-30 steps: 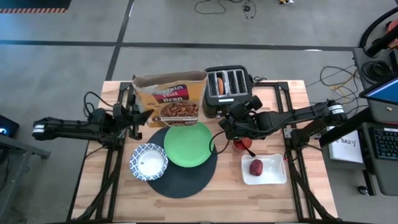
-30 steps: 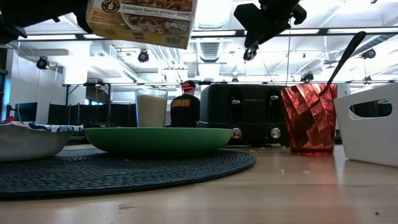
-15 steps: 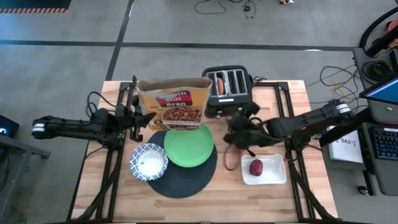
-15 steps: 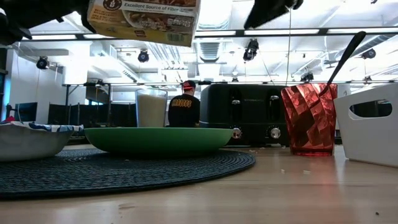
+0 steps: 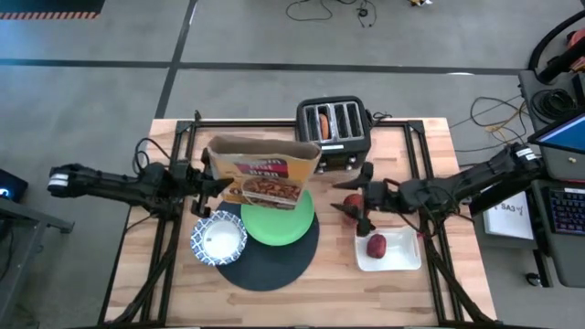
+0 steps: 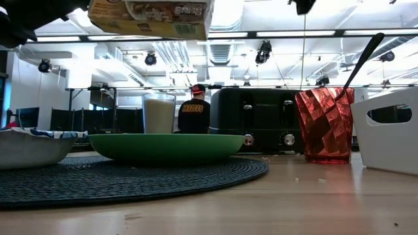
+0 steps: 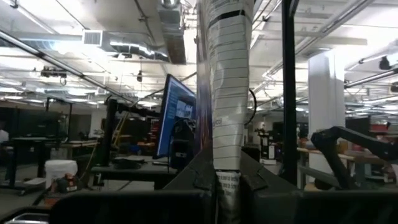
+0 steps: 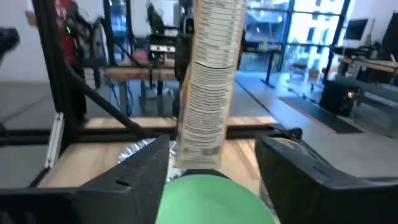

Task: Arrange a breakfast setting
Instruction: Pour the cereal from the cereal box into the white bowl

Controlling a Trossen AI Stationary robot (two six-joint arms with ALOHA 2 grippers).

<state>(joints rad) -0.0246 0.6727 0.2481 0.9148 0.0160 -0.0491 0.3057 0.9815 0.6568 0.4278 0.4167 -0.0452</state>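
Observation:
My left gripper [image 5: 212,182] is shut on a cereal box [image 5: 263,173] that hangs over the far rim of the green plate [image 5: 277,219]. The plate and the blue-and-white bowl [image 5: 218,238] rest on the round dark placemat [image 5: 267,263]. My right gripper [image 5: 355,208] is open and empty above the small red cup [image 6: 324,124], which stands on the table with the metal spoon [image 6: 363,55] leaning in it. The dark red fruit [image 5: 377,245] lies in a white tray. The bagel [image 5: 324,122] sticks up out of a toaster slot. My left gripper pinches the cereal box at its narrow side panel [image 7: 227,182] between the two fingers, one on each broad face. The fingers come level from the table's left. The box is lifted clear of the table, leaning back with its printed front [image 5: 265,178] facing up.
A black toaster [image 5: 335,134] stands at the table's far side. The white tray [image 5: 402,251] sits at the near right. A glass of white liquid [image 6: 159,114] stands behind the plate. A person [image 6: 194,112] shows far off in the room.
My left gripper has carried the cereal box toward the near and right edges, from beside the toaster to over the plate's far rim, and the box has tipped more upright. My right gripper has risen and drawn back from the toaster toward the right edge, over the red cup.

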